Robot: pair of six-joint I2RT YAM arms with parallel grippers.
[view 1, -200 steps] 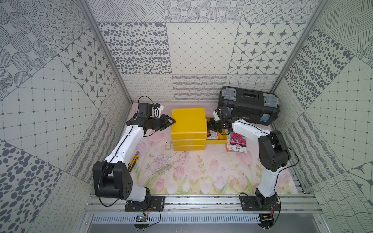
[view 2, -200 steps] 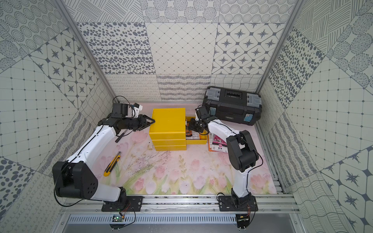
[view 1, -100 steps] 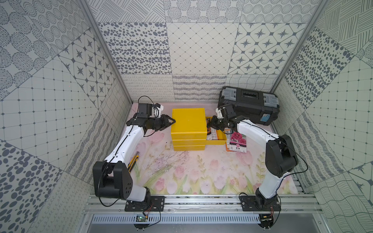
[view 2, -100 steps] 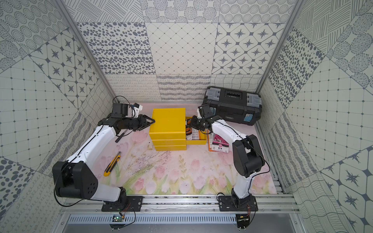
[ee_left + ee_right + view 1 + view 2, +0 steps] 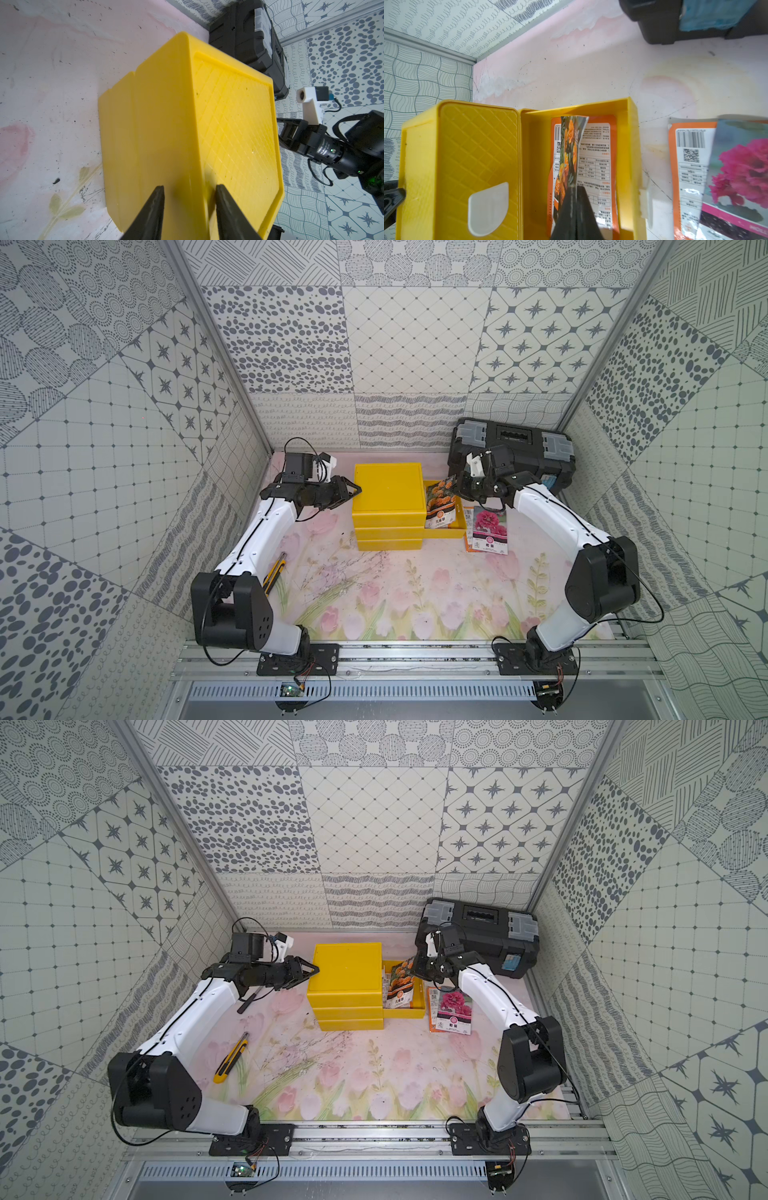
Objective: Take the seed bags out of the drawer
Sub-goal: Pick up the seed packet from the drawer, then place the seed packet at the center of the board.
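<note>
1. The right gripper (image 5: 456,489) pinches the top corner of an orange-flower seed bag (image 5: 440,502), its jaws closed flat on the glossy packet. The bag hangs tilted, with its lower, white-labelled end down inside the drawer (image 5: 446,533).
2. The drawer, a shallow yellow tray, stands open on the side of the yellow cube (image 5: 388,489) that faces the right arm, as both top views show.
3. In the right wrist view a second seed bag (image 5: 598,158) lies flat on the drawer floor, printed back up, directly under the held packet.
4. Two more packets lie on the table (image 5: 395,597) just beside the drawer and outside it. A pink-flower seed bag (image 5: 491,526) lies face up, overlapping an orange-edged seed bag (image 5: 468,531) whose barcode side shows.
5. The left gripper (image 5: 189,187) is at the cube's opposite upper edge, jaws a narrow way apart and gripping nothing. One finger shows against the side wall, the other against the gridded top. Whether the tips press on the plastic cannot be told.
6. A black toolbox (image 5: 519,448) with grey latches sits by the back wall behind the right arm, well apart from the left arm.
7. A yellow utility knife (image 5: 231,1058) lies on the floral table near the left arm, apart from the cube.
</note>
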